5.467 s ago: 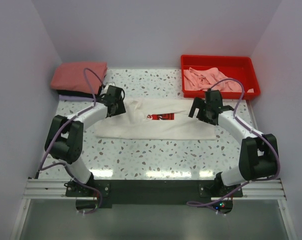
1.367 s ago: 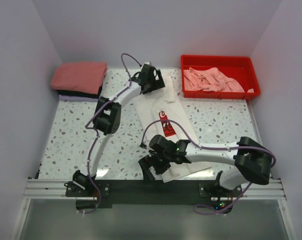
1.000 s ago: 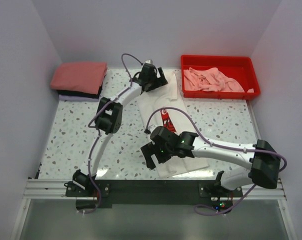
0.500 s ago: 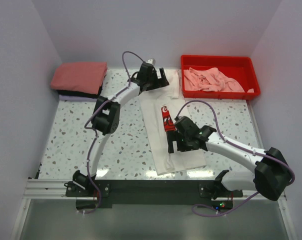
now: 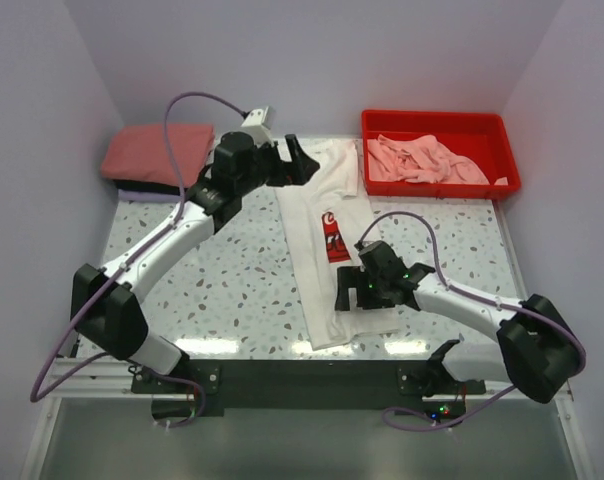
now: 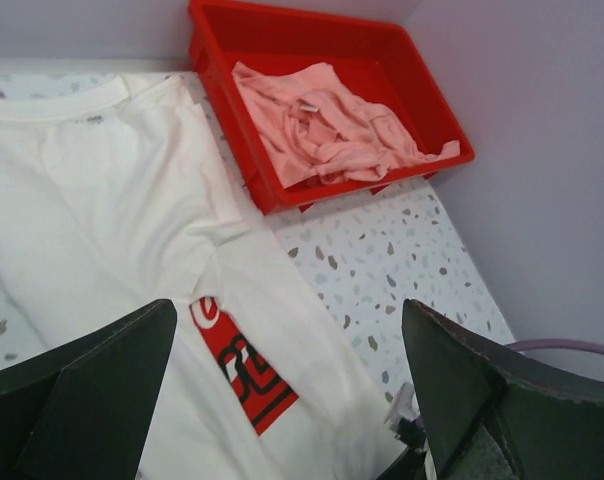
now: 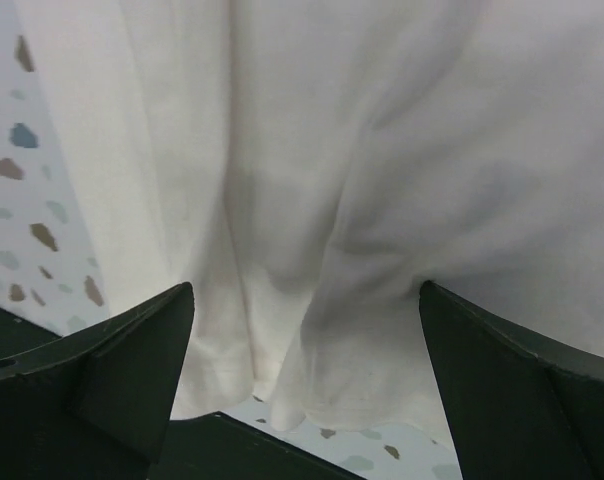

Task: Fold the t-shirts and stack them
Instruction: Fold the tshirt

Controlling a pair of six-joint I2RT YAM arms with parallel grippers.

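The left pincer stands wide open with nothing between its dark fingers, hanging over the upper part of the white cotton t-shirt with a red square logo print. That shirt lies spread lengthwise on the speckled terrazzo counter — its collar beyond the left pincer, the red logo below it, the hem end stretching away toward the right pincer. To the left pincer's right and a little beyond sits the red plastic tray, just beside the shirt's sleeve, holding crumpled light pink t-shirts. Off to its left, well apart, is a stack of folded t-shirts, salmon-red on top of black and lavender. The right pincer is likewise spread wide and grips nothing; it hovers low above the shirt's bottom hem, which lies rumpled in soft folds beneath it — whether the fingertips touch the cloth I cannot tell.
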